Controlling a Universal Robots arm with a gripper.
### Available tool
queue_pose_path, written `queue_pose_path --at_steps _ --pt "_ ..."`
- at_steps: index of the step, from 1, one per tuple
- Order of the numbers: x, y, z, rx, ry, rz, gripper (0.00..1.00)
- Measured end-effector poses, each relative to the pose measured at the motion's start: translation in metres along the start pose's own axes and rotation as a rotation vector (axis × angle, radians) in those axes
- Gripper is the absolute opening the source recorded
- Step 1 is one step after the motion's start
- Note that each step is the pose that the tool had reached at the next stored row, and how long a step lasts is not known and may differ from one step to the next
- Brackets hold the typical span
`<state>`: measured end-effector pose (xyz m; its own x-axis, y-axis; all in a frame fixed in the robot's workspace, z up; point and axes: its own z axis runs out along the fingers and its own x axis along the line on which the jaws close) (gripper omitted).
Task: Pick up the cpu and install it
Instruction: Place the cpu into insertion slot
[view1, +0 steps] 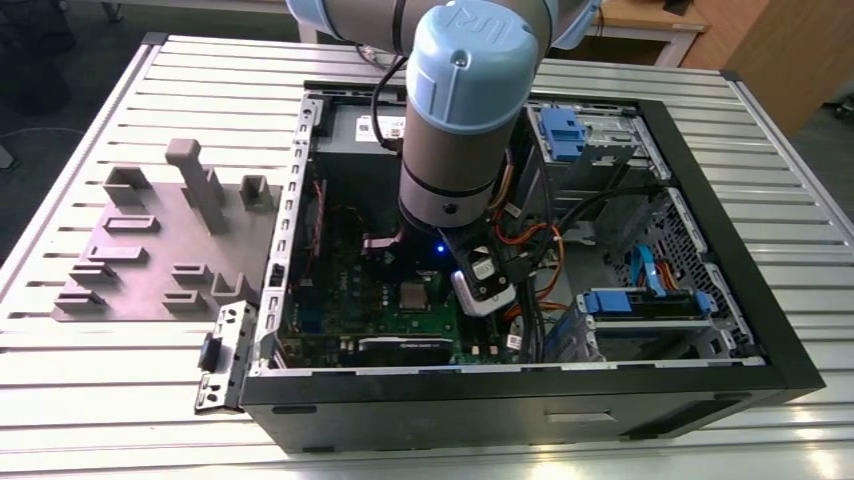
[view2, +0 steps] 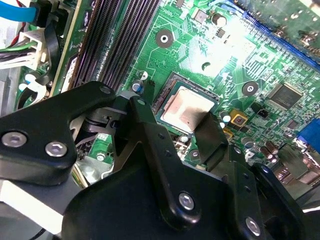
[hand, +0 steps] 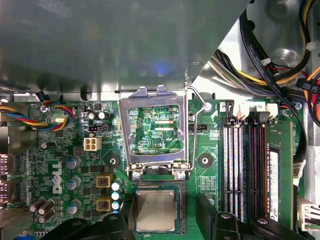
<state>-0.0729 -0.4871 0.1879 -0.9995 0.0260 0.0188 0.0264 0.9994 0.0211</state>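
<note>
The cpu (hand: 156, 210), a small square chip with a pale metal top, lies flat in the socket on the green motherboard (hand: 65, 165). In the second wrist view the cpu (view2: 186, 106) shows between my two black fingers (view2: 146, 125). My gripper (hand: 168, 206) is open just above the socket, one finger on each side of the chip and a gap on at least one side. The silver socket frame (hand: 155, 97) stands hinged up beside the cpu, its lever (hand: 192, 125) released. In the exterior view my arm (view1: 461, 120) reaches down into the case over the cpu (view1: 416, 295).
Memory slots (hand: 245, 170) run alongside the socket. Cable bundles (hand: 272, 60) hang near the case corner. Blue drive bays (view1: 641, 300) fill the case at the exterior view's right. A grey plastic fixture (view1: 160, 250) lies on the slatted table outside the case.
</note>
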Motion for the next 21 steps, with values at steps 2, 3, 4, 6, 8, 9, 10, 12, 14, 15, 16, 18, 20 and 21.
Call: queue_pose_path --at_steps 2,3,4,6,8,9,10,12,14,15,16,18,20,21 --pt "0.0 0.0 0.0 0.0 0.0 0.0 0.61" --pt "-0.0002 0.0 0.0 -0.0002 -0.0003 0.0 0.61" --pt "-0.0003 0.0 0.0001 -0.0004 -0.0003 -0.001 0.6" --pt "-0.0002 0.0 0.0 -0.0003 0.0 0.0 0.54" --pt "-0.0001 0.0 0.0 -0.0002 0.0 0.0 0.54" --pt "-0.0001 0.0 0.0 -0.0003 0.0 0.0 0.54" --pt "-0.0001 0.0 0.0 -0.0002 0.0 0.0 0.54" --pt "0.0 0.0 -0.0004 -0.001 0.0 0.0 0.54" --pt "0.0002 0.0001 -0.0013 -0.0018 -0.0003 0.0 0.54" --pt "0.0004 0.0001 -0.0021 -0.0018 -0.0005 0.0 0.54" --pt "0.0005 0.0001 -0.0028 -0.0015 -0.0002 0.0 0.54" --pt "0.0007 0.0001 -0.0031 -0.0013 0.0 0.0 0.54" --pt "0.0012 0.0001 -0.0032 -0.0015 0.0 0.0 0.54" --pt "0.0019 0.0 -0.0033 -0.0019 0.0002 0.0 0.54"
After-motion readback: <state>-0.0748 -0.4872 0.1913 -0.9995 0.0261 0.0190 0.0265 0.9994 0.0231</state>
